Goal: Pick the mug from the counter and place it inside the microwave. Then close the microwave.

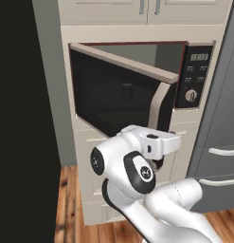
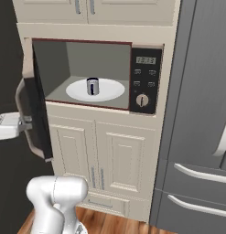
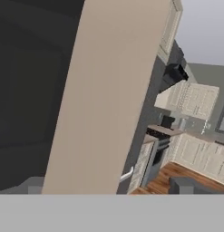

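Mug (image 2: 92, 86) placement looks done, since it stands upright on the white turntable (image 2: 110, 93) inside the microwave (image 2: 142, 80), so what is left is closing the door (image 1: 113, 90), which hangs partly open with the empty, wide-open gripper (image 2: 16, 124) right at its outer face.

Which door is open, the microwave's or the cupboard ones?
The microwave door is open, swung out to the left with the mug visible inside. The cream cupboard doors below are flat shut.
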{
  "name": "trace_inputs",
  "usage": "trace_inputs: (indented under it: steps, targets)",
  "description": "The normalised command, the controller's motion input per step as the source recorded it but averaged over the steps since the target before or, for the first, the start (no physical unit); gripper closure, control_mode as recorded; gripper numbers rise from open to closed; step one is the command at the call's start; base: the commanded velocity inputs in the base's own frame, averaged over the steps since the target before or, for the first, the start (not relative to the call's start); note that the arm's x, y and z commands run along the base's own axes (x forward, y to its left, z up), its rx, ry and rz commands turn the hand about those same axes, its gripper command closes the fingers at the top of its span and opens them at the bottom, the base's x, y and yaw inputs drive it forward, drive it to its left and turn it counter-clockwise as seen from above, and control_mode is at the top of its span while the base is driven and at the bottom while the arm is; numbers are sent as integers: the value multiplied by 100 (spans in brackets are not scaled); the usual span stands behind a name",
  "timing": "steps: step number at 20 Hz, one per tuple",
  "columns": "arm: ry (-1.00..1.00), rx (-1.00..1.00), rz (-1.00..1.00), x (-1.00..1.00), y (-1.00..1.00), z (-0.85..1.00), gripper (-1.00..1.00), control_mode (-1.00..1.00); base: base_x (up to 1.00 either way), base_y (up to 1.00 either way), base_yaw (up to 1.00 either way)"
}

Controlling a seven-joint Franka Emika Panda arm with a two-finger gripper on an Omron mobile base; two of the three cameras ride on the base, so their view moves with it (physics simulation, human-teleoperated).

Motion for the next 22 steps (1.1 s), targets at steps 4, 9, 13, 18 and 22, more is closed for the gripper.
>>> trace_inputs:
  steps: [4, 9, 13, 18, 22]
  targets:
    - [0, 0, 8, 17, -61, 15, -100, -100, 0, 0, 0]
    - [0, 0, 11, 26, -51, 13, -100, -100, 0, 0, 0]
    - [0, 0, 12, 30, -43, 12, -100, -100, 0, 0, 0]
    - [0, 0, 11, 27, -36, 15, -100, -100, 0, 0, 0]
    - [0, 0, 11, 28, -35, 11, -100, -100, 0, 0, 0]
